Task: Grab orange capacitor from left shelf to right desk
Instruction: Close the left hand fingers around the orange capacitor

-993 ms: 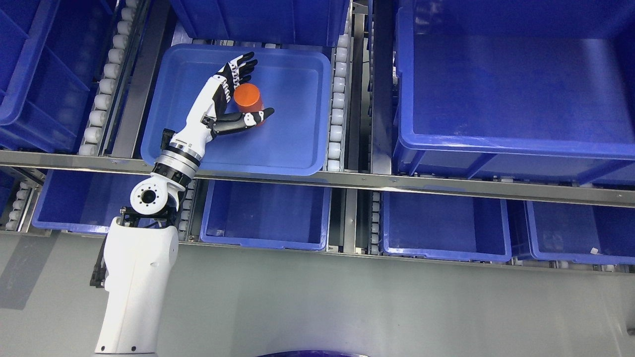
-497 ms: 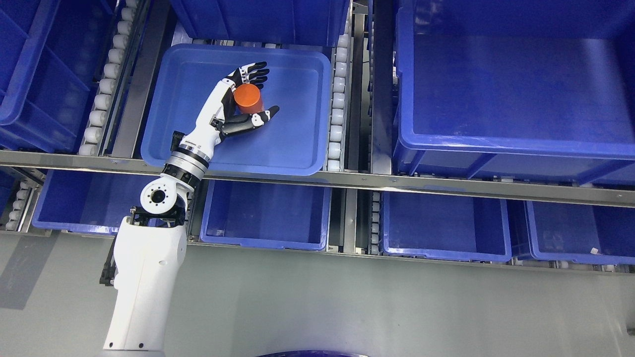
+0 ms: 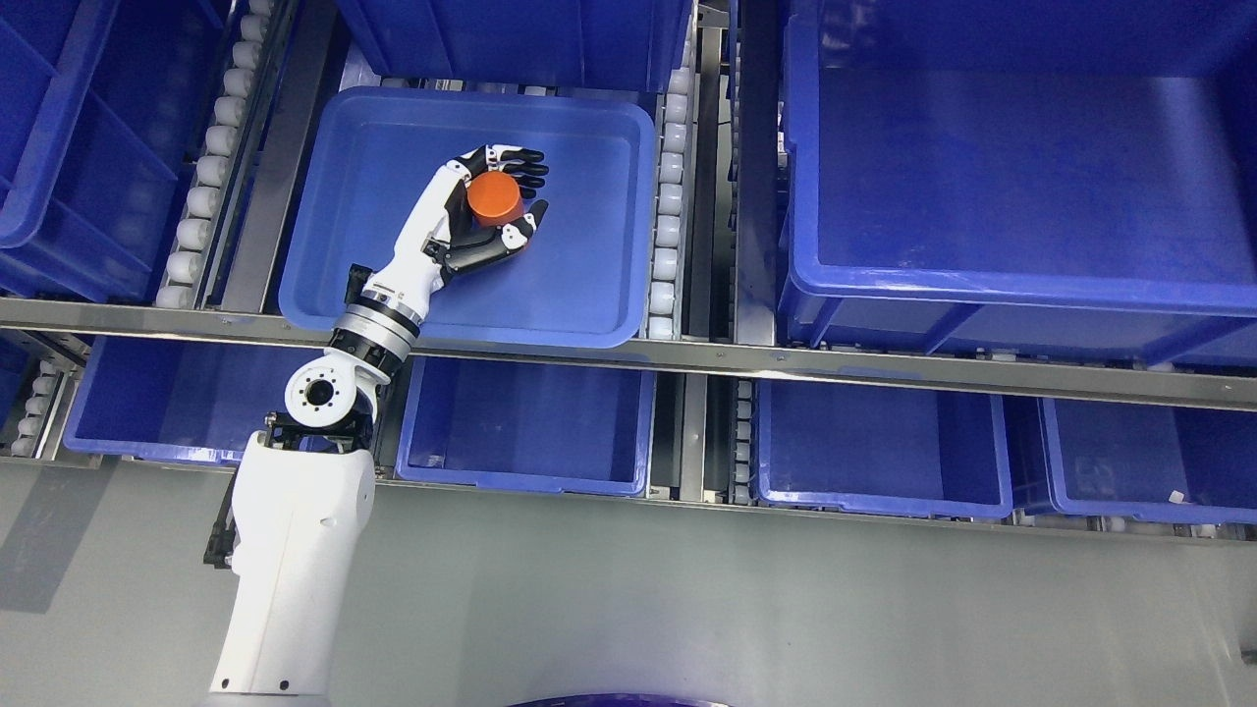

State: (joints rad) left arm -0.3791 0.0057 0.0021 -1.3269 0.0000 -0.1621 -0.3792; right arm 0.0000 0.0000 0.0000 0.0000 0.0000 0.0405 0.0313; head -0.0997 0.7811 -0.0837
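Orange capacitor (image 3: 494, 197), a short cylinder, sits inside the shallow blue tray (image 3: 599, 295) on the upper shelf level, toward the tray's middle. Left hand (image 3: 471, 211) wraps it: fingers (image 3: 520, 167) curl over the far side, thumb (image 3: 516, 234) presses in from the near side, palm against its left. Grip is still closing around the capacitor. Whether it rests on the tray floor, cannot tell. White forearm (image 3: 295, 550) comes up from lower left.

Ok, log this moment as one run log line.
phase: grasping | left hand: fingers closing around orange capacitor | location: shallow blue tray, upper shelf | lifted: cannot tell | right hand: out of view
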